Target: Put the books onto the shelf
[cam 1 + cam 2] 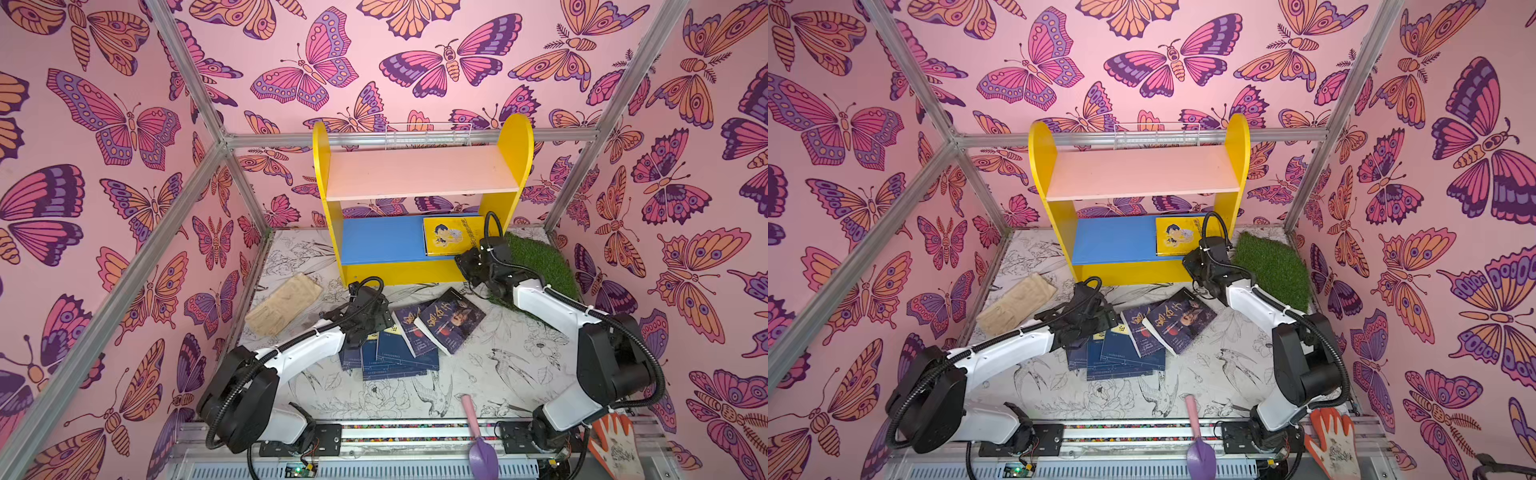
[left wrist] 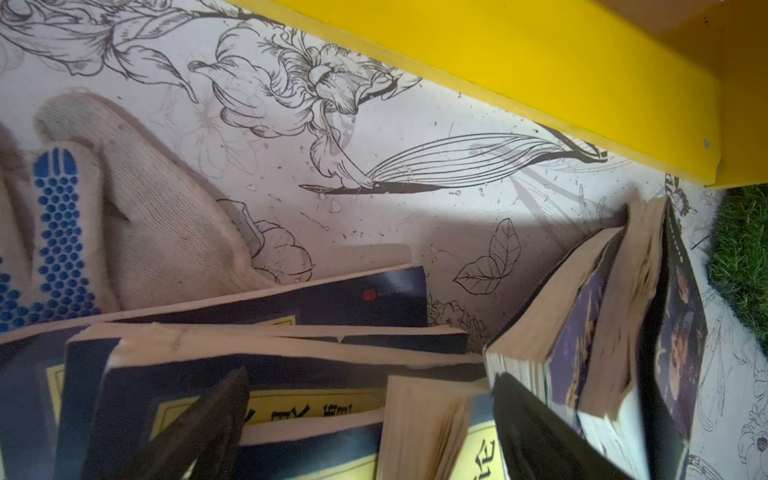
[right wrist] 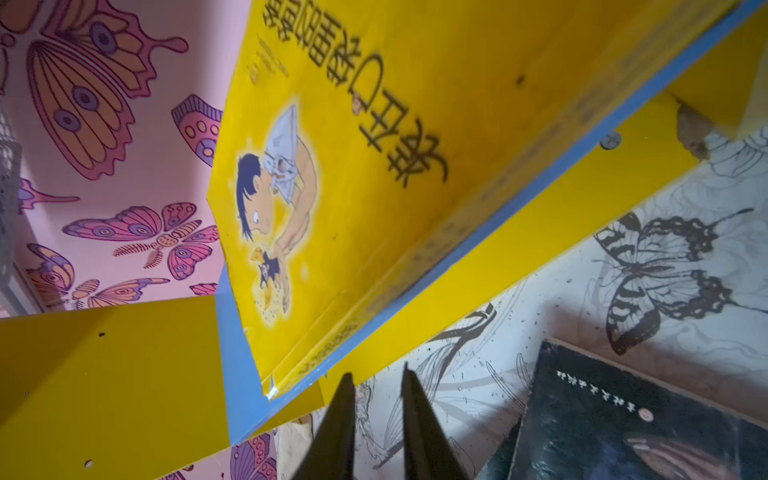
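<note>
The shelf [image 1: 419, 172] [image 1: 1138, 172] stands at the back, its pink upper board bare. One yellow book [image 1: 451, 235] [image 1: 1177, 236] [image 3: 374, 166] lies flat on the right end of the blue lower board [image 1: 382, 241]. My right gripper [image 1: 460, 265] [image 3: 378, 390] hovers just off that book's front corner, its jaws a narrow gap apart with nothing between them. Navy books [image 1: 395, 357] [image 2: 249, 374] and two portrait-cover books [image 1: 451, 320] [image 2: 602, 311] lie piled on the floor. My left gripper [image 1: 374, 328] [image 2: 370, 432] is wide open, low over the navy pile, its fingers straddling book edges.
A beige glove [image 1: 284, 303] [image 2: 145, 208] lies left of the pile. A grass mat [image 1: 540, 257] sits right of the shelf under the right arm. A purple trowel [image 1: 482, 453] and an orange glove [image 1: 615, 444] lie at the front edge. A white wire basket [image 1: 428, 135] hangs behind the shelf.
</note>
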`<state>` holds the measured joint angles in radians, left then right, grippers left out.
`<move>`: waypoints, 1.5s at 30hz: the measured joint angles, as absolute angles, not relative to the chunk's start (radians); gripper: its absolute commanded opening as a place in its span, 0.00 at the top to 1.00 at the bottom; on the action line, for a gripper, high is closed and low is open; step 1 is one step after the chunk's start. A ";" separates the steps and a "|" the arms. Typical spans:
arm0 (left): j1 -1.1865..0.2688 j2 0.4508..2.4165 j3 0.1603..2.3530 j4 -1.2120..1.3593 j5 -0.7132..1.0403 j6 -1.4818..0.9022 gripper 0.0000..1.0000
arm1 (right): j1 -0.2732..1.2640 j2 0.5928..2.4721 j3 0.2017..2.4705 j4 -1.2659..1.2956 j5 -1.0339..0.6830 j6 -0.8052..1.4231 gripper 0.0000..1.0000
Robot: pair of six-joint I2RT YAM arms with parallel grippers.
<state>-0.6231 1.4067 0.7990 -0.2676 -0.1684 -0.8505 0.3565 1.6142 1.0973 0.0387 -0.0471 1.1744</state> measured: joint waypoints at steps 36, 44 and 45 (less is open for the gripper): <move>-0.626 1.421 0.813 -0.304 -0.173 -0.845 0.06 | 0.374 1.704 1.215 0.026 -0.004 1.114 0.86; -0.639 1.422 0.838 -0.317 -0.175 -0.810 0.05 | 0.374 1.636 1.152 0.025 -0.001 1.042 0.69; -0.642 1.422 0.843 -0.319 -0.175 -0.802 0.05 | 0.374 1.601 1.127 0.019 0.001 1.024 0.66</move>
